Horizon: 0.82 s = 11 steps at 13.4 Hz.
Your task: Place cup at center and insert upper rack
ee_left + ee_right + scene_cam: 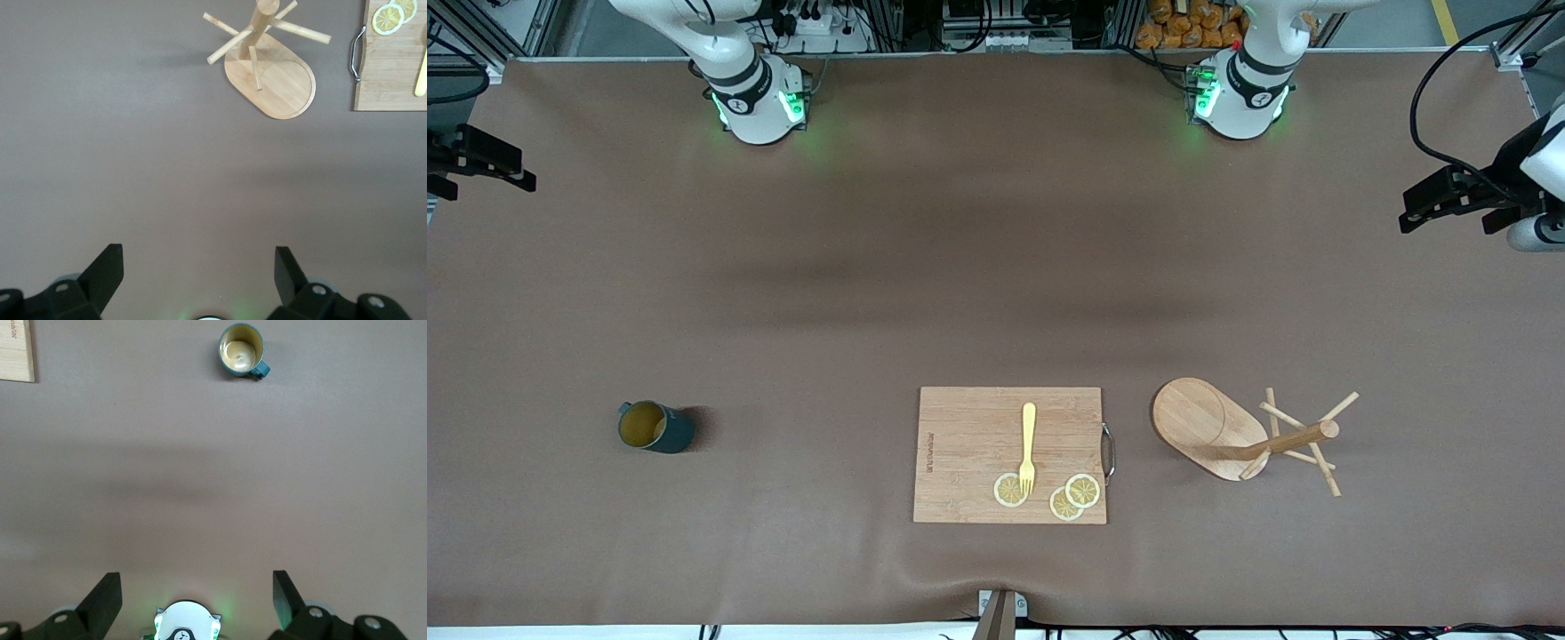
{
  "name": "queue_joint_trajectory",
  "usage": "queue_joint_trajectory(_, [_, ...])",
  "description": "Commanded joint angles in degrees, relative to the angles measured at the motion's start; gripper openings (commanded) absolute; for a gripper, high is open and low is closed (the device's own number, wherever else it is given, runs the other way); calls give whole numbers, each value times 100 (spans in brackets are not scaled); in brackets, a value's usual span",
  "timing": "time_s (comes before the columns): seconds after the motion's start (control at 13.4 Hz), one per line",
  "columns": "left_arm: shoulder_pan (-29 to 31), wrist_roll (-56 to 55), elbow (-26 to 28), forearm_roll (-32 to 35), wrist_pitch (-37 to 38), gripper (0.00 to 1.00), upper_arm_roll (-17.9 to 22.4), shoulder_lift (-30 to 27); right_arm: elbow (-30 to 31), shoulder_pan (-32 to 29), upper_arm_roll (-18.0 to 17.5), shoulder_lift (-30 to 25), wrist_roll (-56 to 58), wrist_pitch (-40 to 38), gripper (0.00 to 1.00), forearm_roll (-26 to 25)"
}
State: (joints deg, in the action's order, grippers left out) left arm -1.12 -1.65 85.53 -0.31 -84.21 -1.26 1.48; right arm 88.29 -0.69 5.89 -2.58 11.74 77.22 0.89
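Nearest the front camera sat the cutting board, at about six o'clock on the table, carrying a yellow fork and three lemon slices. At about eight o'clock stood the cup, upright, its tan inside showing, toward the right arm's end of the table. At about four o'clock, beside the board's metal handle, stood the mug tree, its oval base on the table and its pegs slanting off the post, toward the left arm's end.

Both arms waited high, out over their own ends of the table. The right gripper was spread wide and empty, with the cup at twelve o'clock in its wrist view and well apart from it. The left gripper was likewise spread and empty, the mug tree lying ahead at about one o'clock in its wrist view.

The right arm looked the nearer one to the cup, and the left arm to the mug tree, so the cup would likely fall to the right gripper.
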Motion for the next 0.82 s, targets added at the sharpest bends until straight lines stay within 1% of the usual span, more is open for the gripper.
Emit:
queue_joint_trajectory(0.0, [-29, 121, -28, 119, 116, 100, 21, -78, 39, -142, -114, -49, -67, -23, 100, 8])
queue_joint_trajectory(0.22, [-38, 95, -220, 119, 133, 100, 30, -69, 13, -142, -114, -23, -67, -6, 100, 8])
queue_joint_trajectory(0.45, [-47, 68, -230, 110, 142, 100, 3, -25, 39, -133, -114, 56, -67, 152, 100, 8])
queue_joint_trajectory(0.75, [-73, -28, -160, 49, 212, 100, -23, -43, 57, -80, -114, 477, -40, 855, 100, 8])
